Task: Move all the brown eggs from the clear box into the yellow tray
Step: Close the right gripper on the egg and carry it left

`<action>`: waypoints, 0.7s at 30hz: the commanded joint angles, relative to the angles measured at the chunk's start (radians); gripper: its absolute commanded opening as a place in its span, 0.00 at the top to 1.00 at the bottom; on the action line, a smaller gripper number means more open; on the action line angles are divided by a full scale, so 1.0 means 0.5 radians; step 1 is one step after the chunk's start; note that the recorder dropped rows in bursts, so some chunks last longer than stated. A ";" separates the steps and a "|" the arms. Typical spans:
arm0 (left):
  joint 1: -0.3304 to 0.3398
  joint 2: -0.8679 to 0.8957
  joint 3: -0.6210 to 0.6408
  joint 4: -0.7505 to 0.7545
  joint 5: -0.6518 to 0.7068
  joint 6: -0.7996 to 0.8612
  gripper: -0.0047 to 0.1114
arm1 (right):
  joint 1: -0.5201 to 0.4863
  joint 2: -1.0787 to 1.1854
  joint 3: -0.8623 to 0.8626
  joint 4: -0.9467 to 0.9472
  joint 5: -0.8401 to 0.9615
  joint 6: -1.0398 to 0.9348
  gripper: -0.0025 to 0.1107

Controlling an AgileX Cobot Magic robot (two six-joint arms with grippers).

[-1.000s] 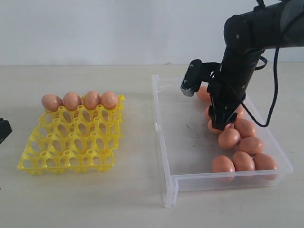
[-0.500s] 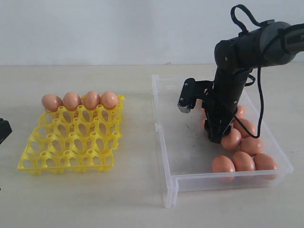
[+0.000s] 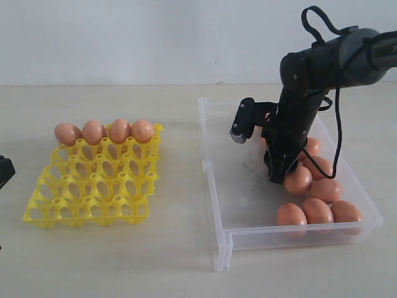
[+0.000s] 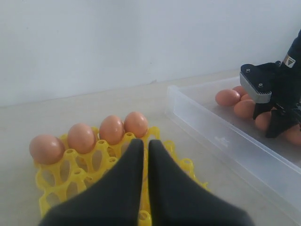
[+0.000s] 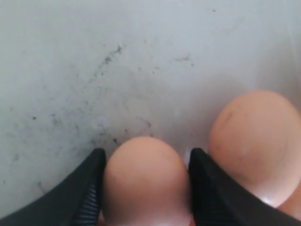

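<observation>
Beige bench (image 3: 155, 261), clear box (image 3: 214, 186) upon it; right end effector (image 5: 146, 157) clamped on one brown egg (image 5: 146, 188) inside clear box, neighbouring egg (image 5: 254, 141) just beside. Risk: over-squeeze might crack shell; lift might jostle neighbour.

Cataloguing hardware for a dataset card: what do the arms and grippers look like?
Right arm: glossy black, rounded joints, black cable looping alongside, grey-faced wrist block. Left gripper and right gripper: matte black tapered fingers, ribbed inside on the right.
</observation>
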 commanded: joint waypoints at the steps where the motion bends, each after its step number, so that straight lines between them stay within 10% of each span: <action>1: -0.006 -0.016 0.011 0.006 0.015 0.009 0.93 | 0.001 0.004 -0.007 0.049 0.009 0.056 0.95; 10: -0.006 -0.016 0.011 0.006 0.024 0.009 0.93 | 0.001 -0.162 -0.007 0.574 -0.316 0.261 0.98; 15: -0.006 -0.016 0.011 -0.142 0.117 0.036 0.93 | 0.001 -0.341 -0.007 2.453 -0.203 -1.084 0.98; 21: -0.006 -0.016 0.011 -0.961 0.278 0.351 0.93 | 0.202 -0.249 -0.007 3.617 0.080 -2.069 0.98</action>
